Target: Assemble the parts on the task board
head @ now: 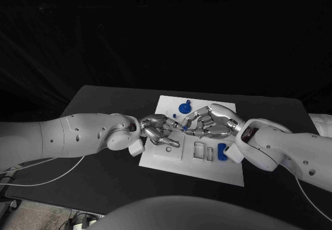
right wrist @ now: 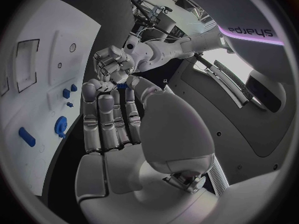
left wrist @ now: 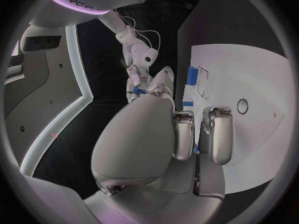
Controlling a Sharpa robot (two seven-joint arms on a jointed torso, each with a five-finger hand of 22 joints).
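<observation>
The white task board [head: 207, 167] lies in the middle of the table. My left hand [head: 160, 130] and right hand [head: 211, 120] meet fingertip to fingertip above its far half. Between them sits a small blue part [head: 185, 125], also seen as the blue part [right wrist: 123, 86] by my right thumb and as the blue part [left wrist: 139, 90] at the right hand's fingers. Both hands pinch it; how much of it each grips is hidden. A round blue part [head: 184, 107] stands at the board's far edge, and an oblong blue part [head: 221, 151] lies at its right side.
Rectangular slots [head: 199, 149] and a round hole [head: 168, 149] are sunk in the board near the hands. Small blue pieces [right wrist: 66, 93] sit on the board beside the round part [right wrist: 60, 126]. Black table [head: 103, 103] surrounds the board.
</observation>
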